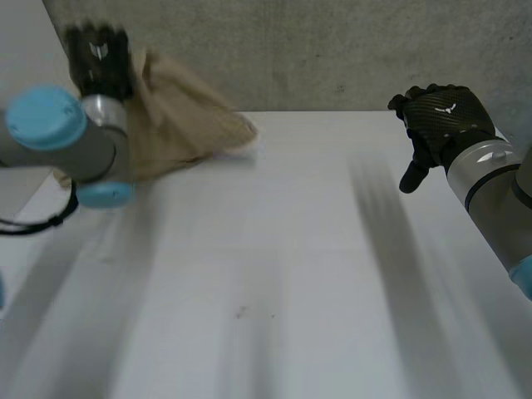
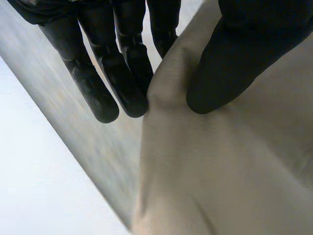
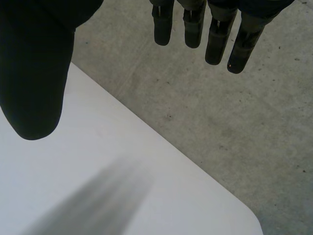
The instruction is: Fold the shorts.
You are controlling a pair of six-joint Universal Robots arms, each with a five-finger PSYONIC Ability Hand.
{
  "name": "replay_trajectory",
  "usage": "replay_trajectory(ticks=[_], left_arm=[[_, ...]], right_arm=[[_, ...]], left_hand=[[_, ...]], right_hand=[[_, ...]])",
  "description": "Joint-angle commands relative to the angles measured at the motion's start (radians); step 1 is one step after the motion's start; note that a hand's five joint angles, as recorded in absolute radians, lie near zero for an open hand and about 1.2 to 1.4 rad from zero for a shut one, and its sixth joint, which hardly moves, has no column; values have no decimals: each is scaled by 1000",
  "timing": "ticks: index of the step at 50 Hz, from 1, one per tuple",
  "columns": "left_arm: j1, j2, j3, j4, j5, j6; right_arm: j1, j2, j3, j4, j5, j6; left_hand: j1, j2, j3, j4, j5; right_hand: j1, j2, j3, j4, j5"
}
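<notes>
The tan shorts [image 1: 183, 125] hang bunched at the table's far left corner, lifted by my left hand [image 1: 100, 58]. In the left wrist view the cloth [image 2: 220, 171] is pinched between the thumb [image 2: 230, 63] and the straight fingers [image 2: 122, 73] at a raised fold; I cannot tell which part of the shorts this is. My right hand [image 1: 440, 125] hovers over the table's far right side, well away from the shorts. Its fingers [image 3: 215, 29] are straight and spread from the thumb [image 3: 34, 73], with nothing between them.
The white table [image 1: 291, 291] stretches bare between the two arms. Its far right corner [image 3: 244, 220] lies under my right hand, with grey concrete wall [image 3: 220, 122] beyond the edge. My left arm's grey joint [image 1: 58, 133] stands in front of the shorts.
</notes>
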Motion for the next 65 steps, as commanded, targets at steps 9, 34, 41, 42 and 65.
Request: replay_trajectory(ticks=[9,34,41,42,65], left_arm=[[-255,303,-20,14,18,-39],[-387,410,-371,-98,41,-29],[-400,411,-376,-107,43,-29],[-402,411,-376,-105,43,-29],[-405,396,-385,-108,40,-32]], right_arm=[[-14,-36,-11,4,1,3],[2,68,9,180,-255,668],[43,142,26,183,-297,741],[54,154,23,185,-295,729],[129,160,49,103,-168,714]], left_hand=[[256,203,205,202,256],[256,203,205,202,256],[256,203,205,202,256],[256,203,205,202,256],[256,203,205,202,256]], right_hand=[[9,-32,-39,-58,-53],[9,-32,-39,-58,-53],[9,-32,-39,-58,-53],[9,-32,-39,-58,-53],[9,-32,-39,-58,-53]])
